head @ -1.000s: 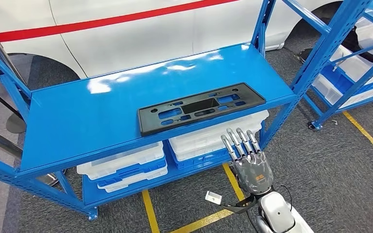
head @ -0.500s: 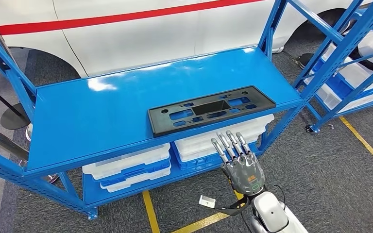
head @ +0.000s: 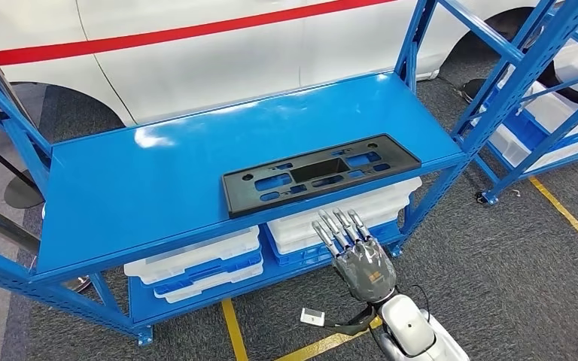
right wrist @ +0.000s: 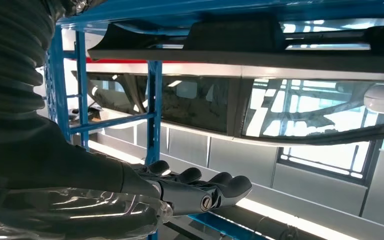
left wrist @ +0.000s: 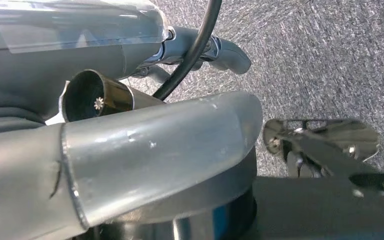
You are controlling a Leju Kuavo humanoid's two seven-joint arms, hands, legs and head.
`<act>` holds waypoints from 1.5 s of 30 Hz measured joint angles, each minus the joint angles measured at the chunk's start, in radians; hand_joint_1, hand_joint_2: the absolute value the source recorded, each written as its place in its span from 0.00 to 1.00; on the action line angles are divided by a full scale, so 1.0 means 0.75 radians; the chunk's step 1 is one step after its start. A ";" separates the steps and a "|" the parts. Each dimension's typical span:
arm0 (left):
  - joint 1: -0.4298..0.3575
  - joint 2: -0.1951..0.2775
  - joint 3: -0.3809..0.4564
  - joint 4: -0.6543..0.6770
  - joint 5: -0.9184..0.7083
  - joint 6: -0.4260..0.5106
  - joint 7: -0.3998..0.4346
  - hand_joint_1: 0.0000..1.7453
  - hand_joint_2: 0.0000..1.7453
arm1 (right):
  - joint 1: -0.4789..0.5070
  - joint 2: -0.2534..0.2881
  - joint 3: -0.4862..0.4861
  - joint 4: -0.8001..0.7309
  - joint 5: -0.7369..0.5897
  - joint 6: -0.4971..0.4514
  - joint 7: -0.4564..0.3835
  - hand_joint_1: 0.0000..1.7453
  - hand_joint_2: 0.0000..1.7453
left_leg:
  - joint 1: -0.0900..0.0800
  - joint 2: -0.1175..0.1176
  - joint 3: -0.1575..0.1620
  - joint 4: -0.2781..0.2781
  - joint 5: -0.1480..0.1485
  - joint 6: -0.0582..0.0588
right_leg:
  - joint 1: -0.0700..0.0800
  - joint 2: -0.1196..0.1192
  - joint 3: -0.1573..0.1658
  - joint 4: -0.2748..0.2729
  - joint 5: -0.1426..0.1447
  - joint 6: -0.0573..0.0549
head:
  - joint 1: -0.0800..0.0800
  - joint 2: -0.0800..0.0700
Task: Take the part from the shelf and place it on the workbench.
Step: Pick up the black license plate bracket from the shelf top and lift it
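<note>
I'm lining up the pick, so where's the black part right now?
In the head view, the black part lies flat at the front edge of the blue shelf, right of centre, just beyond the right hand.

The part is a long, flat black plastic panel with rectangular cut-outs and a recessed middle pocket. It lies flat on the top board of the blue shelf, along the front edge, its long axis running from 8 o'clock to 2 o'clock. From my right wrist, its dark underside overhangs that edge.
</note>
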 joint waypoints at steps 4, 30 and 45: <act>-0.001 -0.003 0.000 0.000 0.000 -0.002 0.000 0.00 0.00 | -0.018 0.005 0.010 0.031 -0.004 0.000 0.000 0.00 1.00 | 0.002 -0.013 0.088 -0.194 0.059 0.008 | 0.000 0.007 -0.012 0.036 -0.027 0.041 | -0.001 0.000; 0.003 -0.007 0.001 0.000 0.001 0.003 0.003 0.00 0.00 | -0.051 0.016 0.036 0.106 -0.016 0.000 0.052 0.00 1.00 | -0.005 -0.004 -0.010 0.020 -0.009 -0.010 | 0.018 -0.001 0.018 -0.020 0.003 -0.023 | -0.012 0.000; 0.006 -0.003 0.003 0.000 0.004 0.007 0.006 0.00 0.00 | -0.030 -0.036 -0.126 0.086 -0.007 -0.001 0.126 0.00 1.00 | -0.007 -0.009 0.115 -0.197 0.038 0.068 | 0.014 0.001 -0.207 0.375 -0.119 0.040 | -0.013 0.000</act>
